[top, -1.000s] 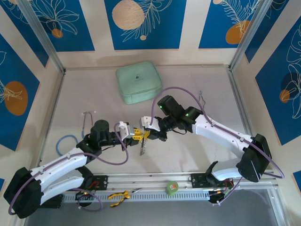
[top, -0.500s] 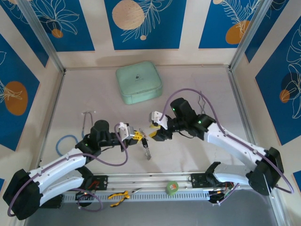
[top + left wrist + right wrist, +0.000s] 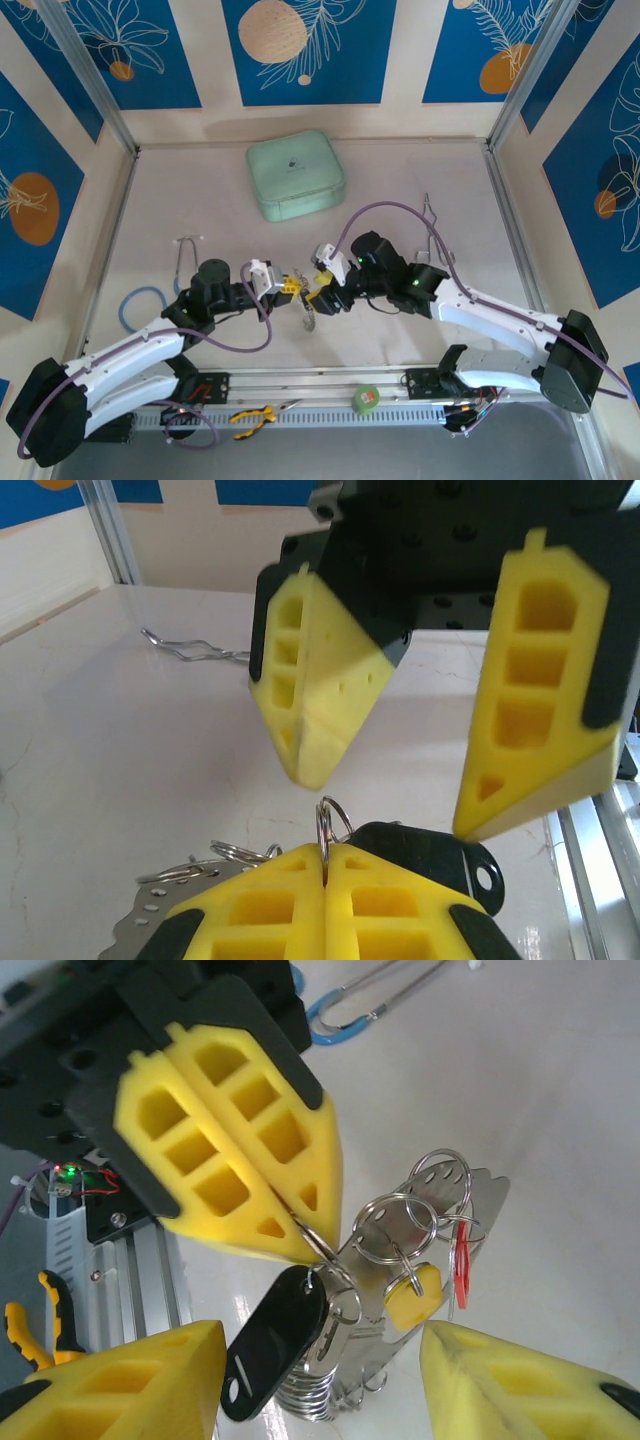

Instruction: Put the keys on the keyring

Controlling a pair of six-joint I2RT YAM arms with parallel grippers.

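My left gripper (image 3: 293, 288) is shut on a thin silver ring (image 3: 330, 820) of the keyring, pinched between its yellow fingertips (image 3: 300, 1220). The bunch hangs below it above the table: a key with a black plastic head (image 3: 275, 1345), a yellow tag (image 3: 415, 1295), a red tag (image 3: 461, 1260) and several silver rings on a perforated silver plate (image 3: 470, 1195). My right gripper (image 3: 325, 285) faces the left one and stands open, one yellow finger (image 3: 120, 1380) on each side of the bunch without touching it. In the left wrist view its fingers (image 3: 320, 700) hover just above the pinched ring.
A mint-green case (image 3: 295, 175) lies at the back centre. A blue cord loop (image 3: 140, 300) is at the left and a bent silver wire tool (image 3: 432, 215) at the right. A green tape roll (image 3: 367, 398) and yellow pliers (image 3: 252, 415) sit on the front rail.
My right gripper has opened and let go of the bunch, drew back to the right, then came in low beside it again. The left gripper closed fully and keeps the ring.
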